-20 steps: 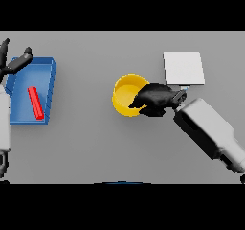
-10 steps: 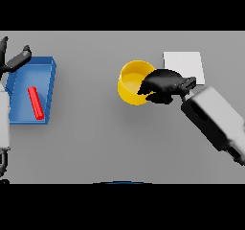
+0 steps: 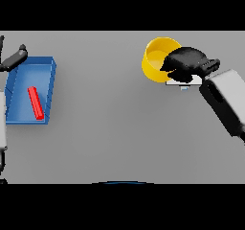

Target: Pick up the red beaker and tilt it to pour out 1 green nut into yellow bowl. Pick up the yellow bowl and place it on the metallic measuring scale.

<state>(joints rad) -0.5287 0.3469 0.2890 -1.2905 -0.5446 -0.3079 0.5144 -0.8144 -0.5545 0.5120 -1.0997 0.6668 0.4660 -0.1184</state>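
Currently the right robot hand grips the right rim of the yellow bowl, fingers curled over it, near the counter's far right edge. The metallic measuring scale lies directly beneath the hand, so the bowl sits just left of its target. The left robot hand rests idle, fingers relaxed, at the left edge.

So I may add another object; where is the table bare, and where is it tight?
Free: the wide grey middle between the blue tray and the yellow bowl, and the near strip. Crowded: far right, where the right hand holds the bowl over the scale.
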